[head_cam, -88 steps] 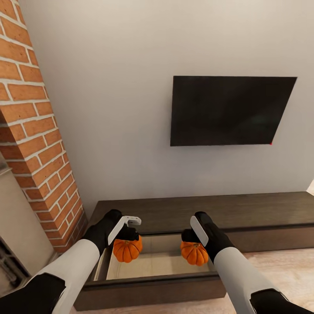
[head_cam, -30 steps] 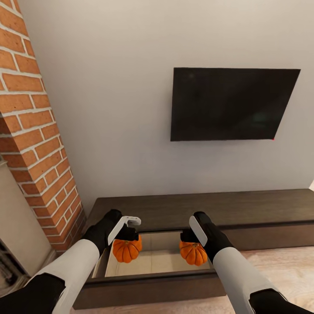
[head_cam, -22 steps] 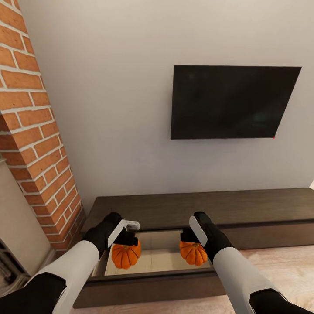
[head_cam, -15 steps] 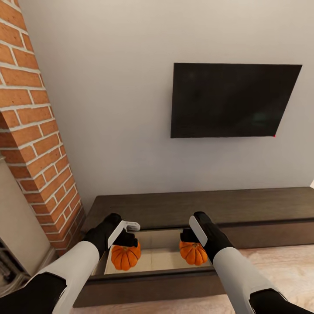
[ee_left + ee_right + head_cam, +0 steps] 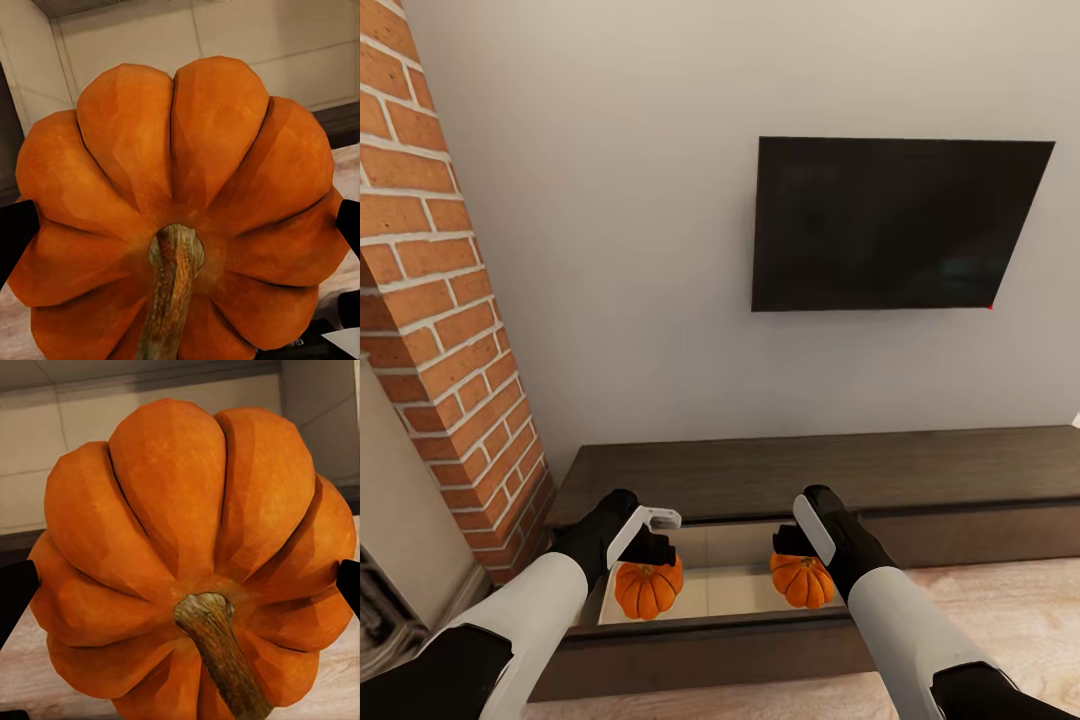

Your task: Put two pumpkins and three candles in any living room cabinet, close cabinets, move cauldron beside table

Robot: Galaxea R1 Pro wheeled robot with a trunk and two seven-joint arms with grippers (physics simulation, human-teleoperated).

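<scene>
- Looking down from the head camera, we face a long, low dark-brown cabinet (image 5: 810,475) against a pale grey wall, with a black television (image 5: 895,225) mounted above it.
- A red brick column (image 5: 435,300) stands at the cabinet's left end; pale wood flooring (image 5: 1000,610) shows at lower right.
- The cabinet's left compartment stands open towards us, its pale interior (image 5: 730,585) exposed; the dark front panel runs along its near edge.
- Left gripper (image 5: 652,560): we see it clenched on the left pumpkin (image 5: 647,589), dark fingers (image 5: 15,232) pressed against both flanks in the left wrist view.
- That pumpkin (image 5: 176,202) sits over the left part of the open compartment. Whether it touches the compartment floor, we cannot tell.
- Right gripper (image 5: 800,560): grasping the right pumpkin (image 5: 803,581), with dark fingers (image 5: 16,592) at either side of it in the right wrist view.
- The right pumpkin (image 5: 195,555) hangs over the right part of the same compartment; contact with the floor likewise cannot be judged.
- Both pumpkins are bright orange and ribbed, brown stems pointing back towards the wrist cameras.
- The two pumpkins are well apart, roughly level with each other.
- The section of the cabinet to the right shows a flat, closed front.
</scene>
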